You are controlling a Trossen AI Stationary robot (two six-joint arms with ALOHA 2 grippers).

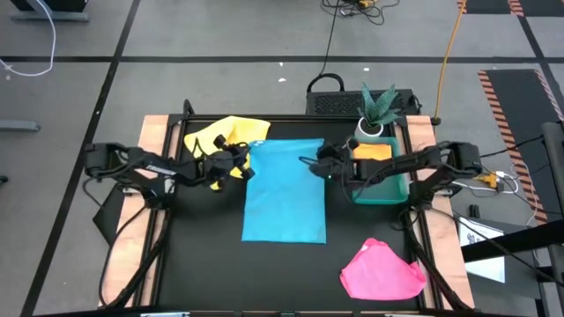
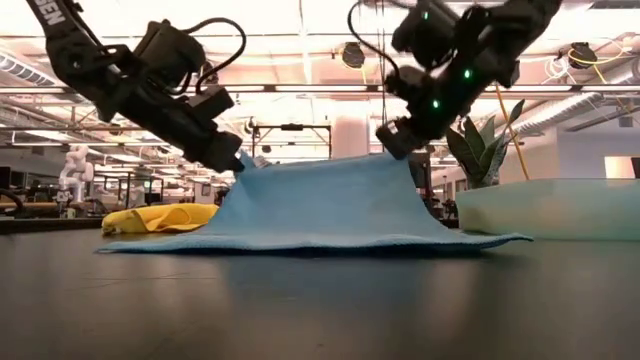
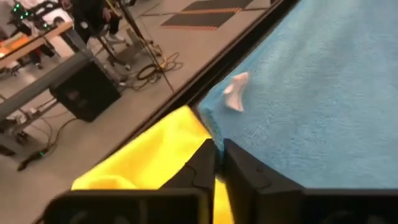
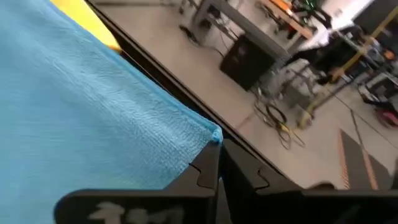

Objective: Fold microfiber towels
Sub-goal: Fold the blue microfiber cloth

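1. Step in hand, as I judge it: folding the light blue square microfiber towel (image 1: 284,189) by carrying its far edge toward the near edge; both far corners are raised and the cloth tents up between them in the low view
2. Left gripper (image 1: 244,164) sits centre-left in the high view at the towel's upper-left corner; fingers nearly together, pinching that corner
3. Right gripper (image 1: 319,164) sits just right of centre at the upper-right corner; fingers nearly together, with the blue corner tip caught between them in its wrist view
4. To do it well: move both corners at matched height and pace so the edge stays taut and level, land them square on the near corners, and release only once the cloth lies flat
5. Towel's near half lies flat on the black table (image 1: 203,264), centre of the high view
6. Crumpled yellow microfiber towel (image 1: 220,134) lies upper left, just beside the left gripper and touching the blue edge; risk of snagging
7. Pink microfiber towel (image 1: 381,271) lies crumpled lower right, well apart
8. Green plastic tray (image 1: 397,189) at right, behind the right arm
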